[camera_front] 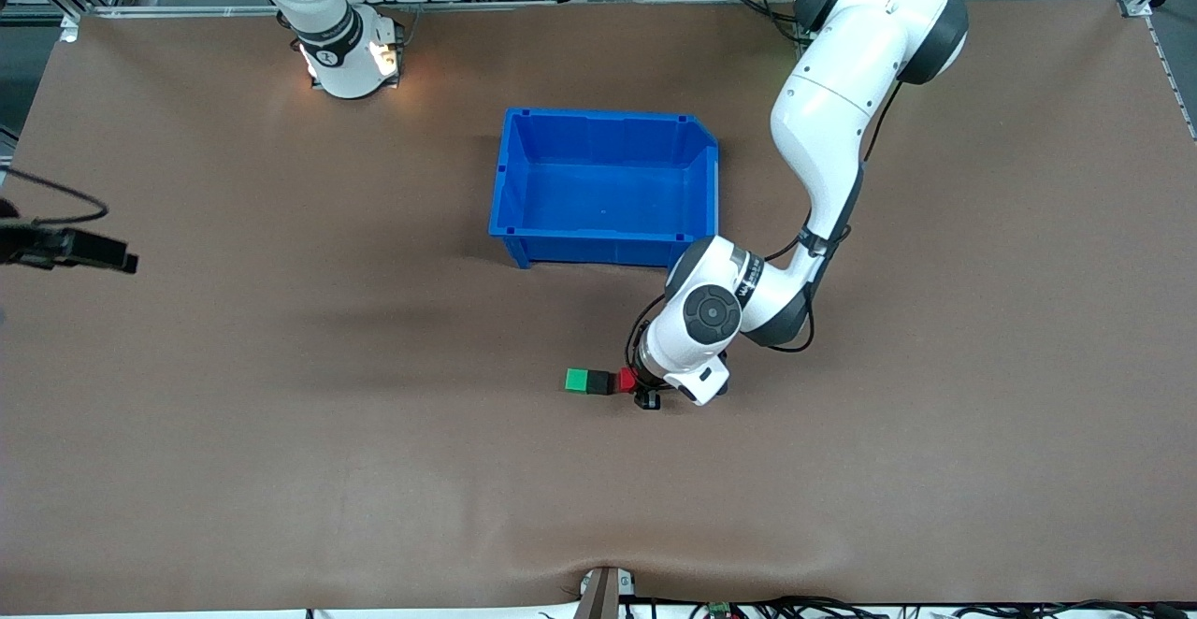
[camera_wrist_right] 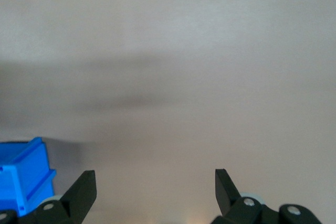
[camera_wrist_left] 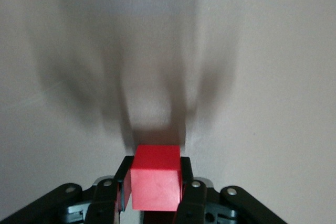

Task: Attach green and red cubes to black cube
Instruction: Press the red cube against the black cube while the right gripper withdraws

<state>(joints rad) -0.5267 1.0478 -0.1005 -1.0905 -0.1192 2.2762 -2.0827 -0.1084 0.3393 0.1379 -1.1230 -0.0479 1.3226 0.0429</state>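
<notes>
The green cube, the black cube and the red cube stand in one row on the table, with the black one in the middle. My left gripper is low at the table and shut on the red cube, one finger on each side. The red cube hides the black and green cubes in the left wrist view. My right gripper is open and empty, held above bare table, away from the cubes.
An empty blue bin stands farther from the front camera than the cubes; its corner shows in the right wrist view. A dark object juts in at the right arm's end of the front view.
</notes>
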